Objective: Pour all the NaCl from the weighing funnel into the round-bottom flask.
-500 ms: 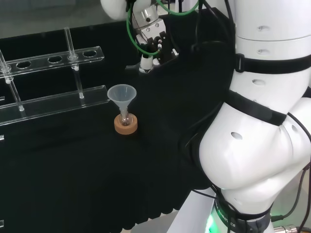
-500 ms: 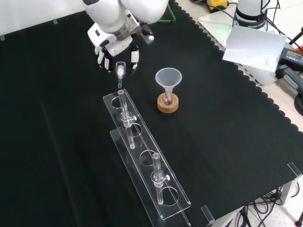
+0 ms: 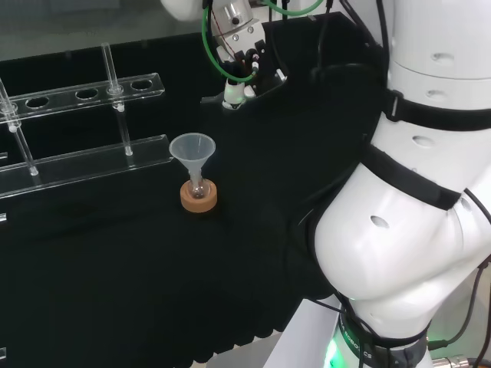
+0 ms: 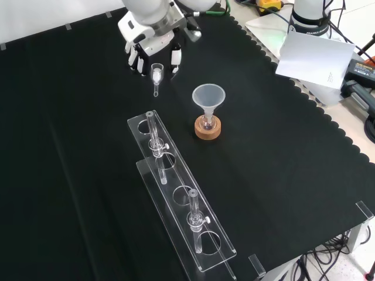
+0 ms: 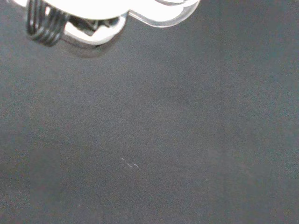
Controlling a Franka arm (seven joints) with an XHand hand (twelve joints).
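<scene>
Weighing funnel [image 4: 156, 74], small and clear, is seen in the front view pinched between the curled fingers of the hand [image 4: 151, 47], stem down, above the cloth [image 4: 281, 152] and up-left of the flask [image 4: 207, 123], which is seated on a cork ring [image 4: 208, 130] with a wide funnel [image 4: 208, 97] in its neck. In the head view the hand [image 3: 239, 65] is held beyond the flask [image 3: 198, 186]; a clear rack [image 3: 84, 161] is set at left.

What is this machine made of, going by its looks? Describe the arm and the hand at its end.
The arm is glossy white, built of big rounded links with black bands at the joints and a green glow near its base. Green and black cables loop along its upper part. The hand is white and black: a white shell, with dark fingers tipped in white.
</scene>
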